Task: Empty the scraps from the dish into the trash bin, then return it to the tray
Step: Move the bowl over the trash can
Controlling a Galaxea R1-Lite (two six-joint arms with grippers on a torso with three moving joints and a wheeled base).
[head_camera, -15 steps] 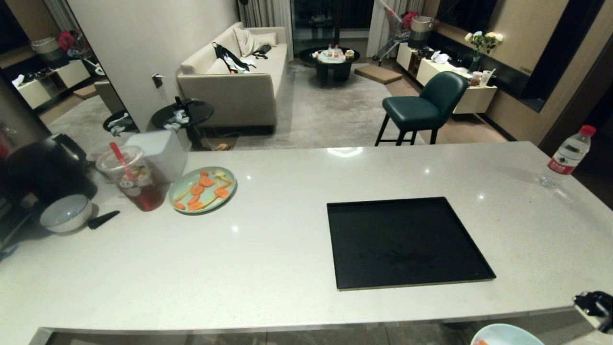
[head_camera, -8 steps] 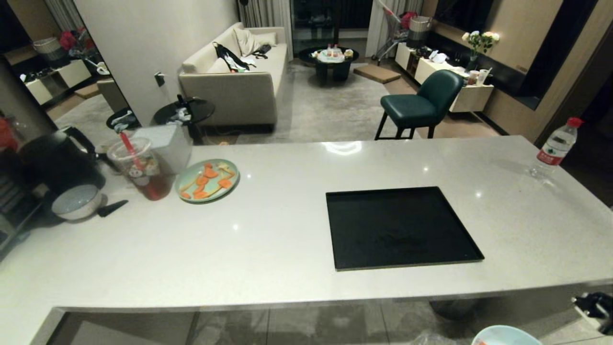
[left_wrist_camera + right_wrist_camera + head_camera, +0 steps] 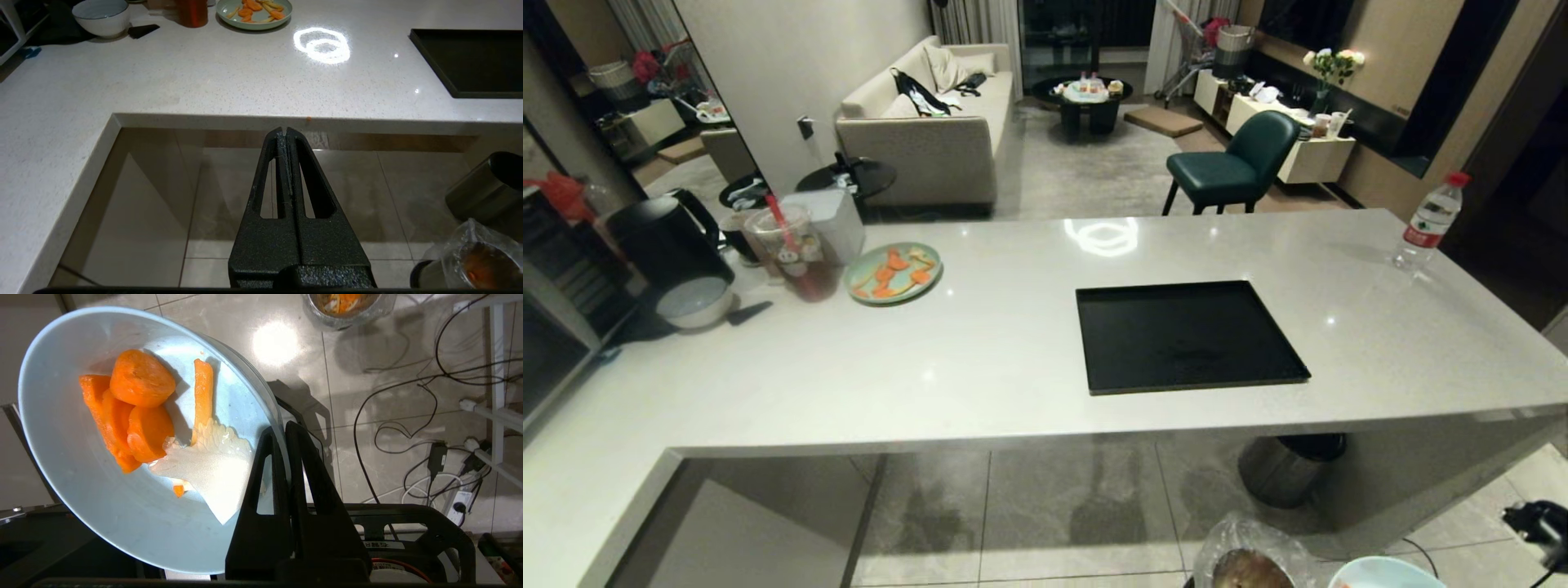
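A: Where's the dish?

B: Small round pale-blue bowl [image 3: 122,457] is in my right gripper [image 3: 282,430], jaws pinched together on the rim, one finger inside and one outside. In head view only its edge [image 3: 1388,572] shows, about 5 o'clock, off the white stone counter [image 3: 980,343] and over the tiled floor.

A: Scraps in it?

B: Yes, orange carrot rounds and sticks with a pale flat bit [image 3: 143,412], the rounds bunched on the far side from the fingers. Not dumped yet.

A: How will it handle?

B: My guess: smooth glazed ceramic, stiff, light, breakable, slick. A rim pinch is the only hold and it may pivot when I tip it. Carrots look moist but should slide out.

A: Bin?

B: Small round metal bin with crinkly clear bag [image 3: 1250,563], just at 9 o'clock of the bowl in head view, close beside, not under it. The brushed-steel black-lidded bin [image 3: 1286,469] under the counter is not the target.

A: Arm pose?

B: Right arm low, bowl tilted a little. Left gripper [image 3: 286,132] held above counter height, fingers together, empty.

A: Tray?

B: Large flat black rectangular tray [image 3: 1184,335] on the counter, about 3 to 4 o'clock from centre, nothing on it
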